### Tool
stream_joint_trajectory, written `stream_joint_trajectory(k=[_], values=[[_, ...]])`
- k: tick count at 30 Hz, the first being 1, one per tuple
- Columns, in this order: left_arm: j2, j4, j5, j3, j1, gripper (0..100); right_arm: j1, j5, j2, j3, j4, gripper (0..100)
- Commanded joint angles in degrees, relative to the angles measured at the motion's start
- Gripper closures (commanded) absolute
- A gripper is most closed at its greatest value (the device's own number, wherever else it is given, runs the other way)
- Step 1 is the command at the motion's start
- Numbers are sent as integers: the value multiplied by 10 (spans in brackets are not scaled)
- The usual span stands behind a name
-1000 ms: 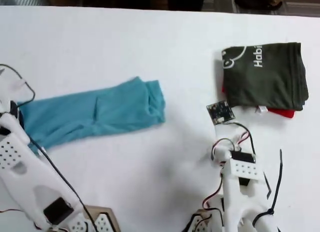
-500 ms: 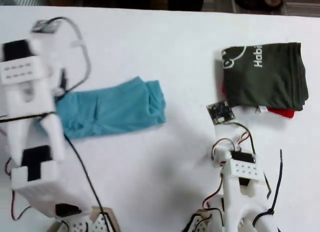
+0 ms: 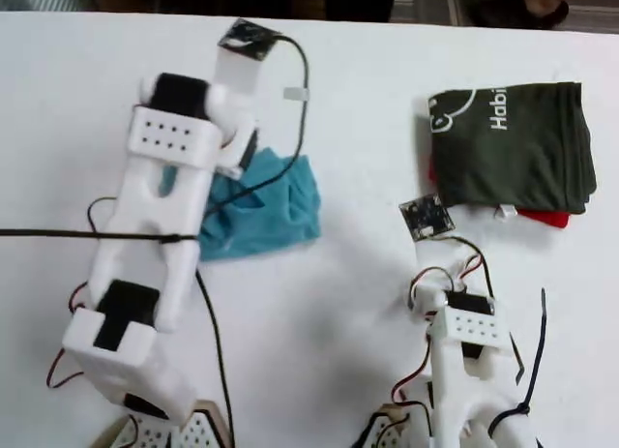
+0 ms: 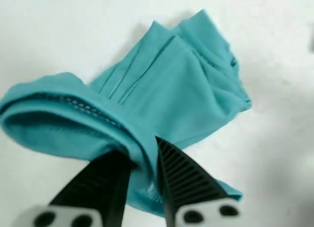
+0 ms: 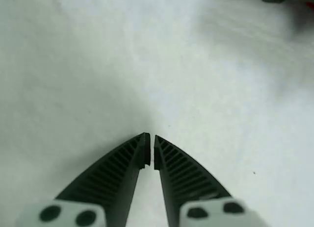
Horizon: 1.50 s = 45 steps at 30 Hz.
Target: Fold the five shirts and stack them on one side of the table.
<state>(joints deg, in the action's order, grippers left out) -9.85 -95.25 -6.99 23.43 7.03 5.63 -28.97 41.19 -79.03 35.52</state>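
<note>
Left tool [image 4: 143,161] clamped on the teal shirt [image 4: 181,85], seemingly mid-fold (right tool [image 5: 151,141] together, empty); next, probably lay the hem flat and release.

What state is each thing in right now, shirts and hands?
teal shirt: partly folded, one edge lifted in the left hand
left hand: shut on teal shirt
right hand: shut, empty, over the table
green shirt: folded, lying on the red shirt
red shirt: under the green shirt, edge showing
</note>
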Motion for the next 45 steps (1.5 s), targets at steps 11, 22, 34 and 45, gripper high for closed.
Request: stream_joint_trajectory(k=[11,22,34,45], values=[[-115,51,1,68,16,974,5,3,17,2,-10,974],[-227,45,0,166,12,974,5,3,17,2,-17,974],[-235,-66,0,310,12,718,5,3,17,1,-17,974],[-234,-70,3,371,-80,931,5,3,17,1,-17,975]])
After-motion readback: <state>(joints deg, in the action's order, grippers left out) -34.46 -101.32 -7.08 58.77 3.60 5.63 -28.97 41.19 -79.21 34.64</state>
